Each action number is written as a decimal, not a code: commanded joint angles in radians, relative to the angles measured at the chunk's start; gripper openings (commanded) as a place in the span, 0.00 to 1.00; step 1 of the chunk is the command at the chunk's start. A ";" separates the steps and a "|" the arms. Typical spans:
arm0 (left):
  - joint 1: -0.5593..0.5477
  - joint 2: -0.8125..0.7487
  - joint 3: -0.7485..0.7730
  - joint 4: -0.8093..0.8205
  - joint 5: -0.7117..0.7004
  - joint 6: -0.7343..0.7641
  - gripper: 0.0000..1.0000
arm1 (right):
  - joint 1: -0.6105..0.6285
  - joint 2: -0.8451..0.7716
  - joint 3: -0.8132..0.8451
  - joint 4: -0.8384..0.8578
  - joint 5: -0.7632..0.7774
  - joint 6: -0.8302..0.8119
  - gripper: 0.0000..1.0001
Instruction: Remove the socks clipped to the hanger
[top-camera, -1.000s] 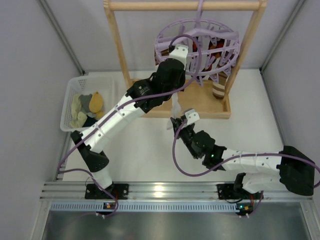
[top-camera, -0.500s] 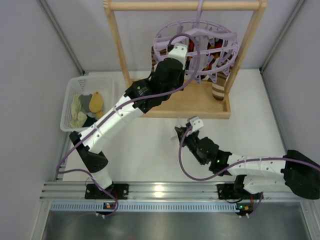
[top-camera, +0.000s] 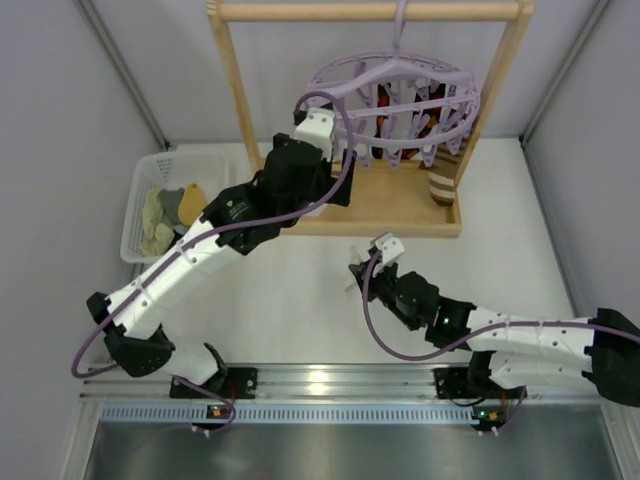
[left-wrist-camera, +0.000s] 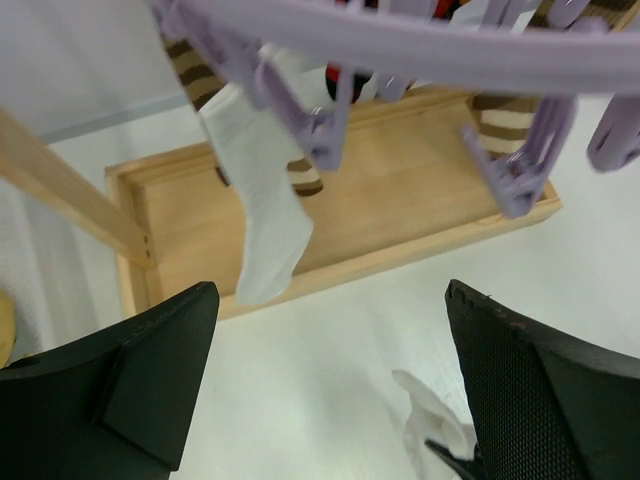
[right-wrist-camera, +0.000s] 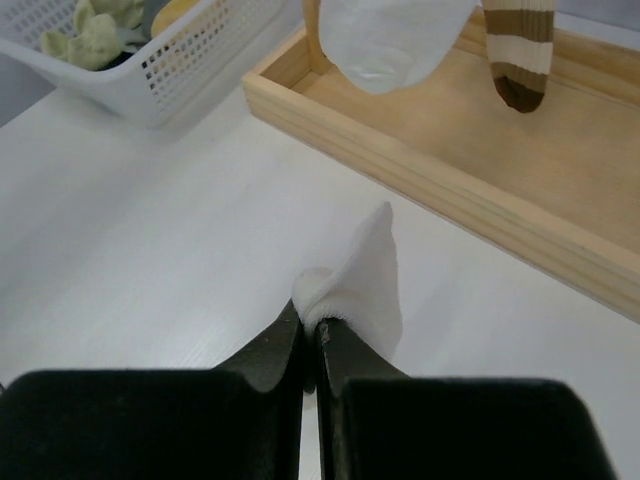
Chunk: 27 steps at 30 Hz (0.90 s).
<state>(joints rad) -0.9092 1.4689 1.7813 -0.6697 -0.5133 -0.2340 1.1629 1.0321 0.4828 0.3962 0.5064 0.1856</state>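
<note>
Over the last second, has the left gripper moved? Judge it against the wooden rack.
Yes. The left gripper has drawn back leftward, out from under the hanger, nearer the wooden rack's left post.

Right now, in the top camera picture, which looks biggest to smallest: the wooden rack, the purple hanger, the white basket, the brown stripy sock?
Biggest: the wooden rack.
Next: the purple hanger, then the white basket. The hanger hangs nearer the camera.
Smallest: the brown stripy sock.
</note>
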 joint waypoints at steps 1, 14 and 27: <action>0.004 -0.181 -0.112 0.032 -0.079 -0.011 0.99 | 0.008 0.034 0.108 -0.066 -0.107 0.008 0.00; 0.004 -0.820 -0.526 0.022 -0.309 -0.071 0.99 | -0.020 0.546 0.696 -0.178 -0.489 -0.084 0.00; 0.004 -0.967 -0.526 -0.027 -0.277 -0.082 0.99 | -0.037 1.226 1.598 -0.274 -0.592 -0.255 0.00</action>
<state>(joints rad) -0.9066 0.4995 1.2644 -0.6807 -0.8131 -0.2943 1.1404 2.1815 1.9087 0.1493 -0.0494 0.0090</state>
